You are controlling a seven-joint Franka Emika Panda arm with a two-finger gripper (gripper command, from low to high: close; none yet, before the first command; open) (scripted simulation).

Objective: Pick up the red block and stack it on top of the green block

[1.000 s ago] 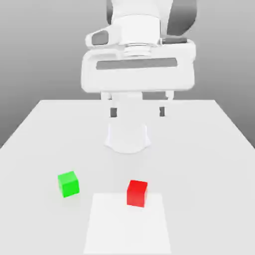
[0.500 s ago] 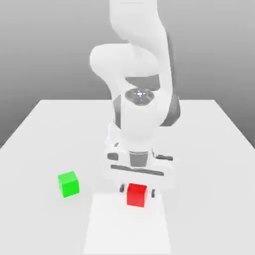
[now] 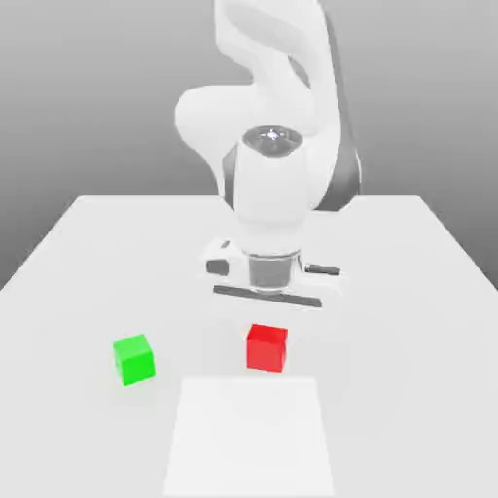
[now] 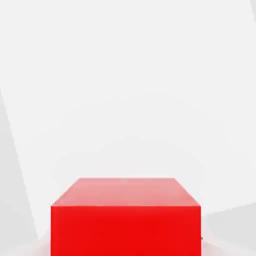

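The red block (image 3: 266, 347) hangs a little above the white table (image 3: 409, 292), directly under my gripper (image 3: 269, 316), which is shut on it. In the hand view the red block (image 4: 125, 220) sits very close, with its top face and one side showing and pale table behind it. The green block (image 3: 134, 359) rests on the table toward the exterior view's left of the red block, about two block widths away and apart from my gripper.
A brighter white rectangular patch (image 3: 249, 438) lies on the table just in front of the red block. The arm's white base and links (image 3: 277, 175) rise behind the blocks at the middle of the table.
The hand came down from high above onto the red block, the fingers shut on it, and the block has since risen slightly off the table.
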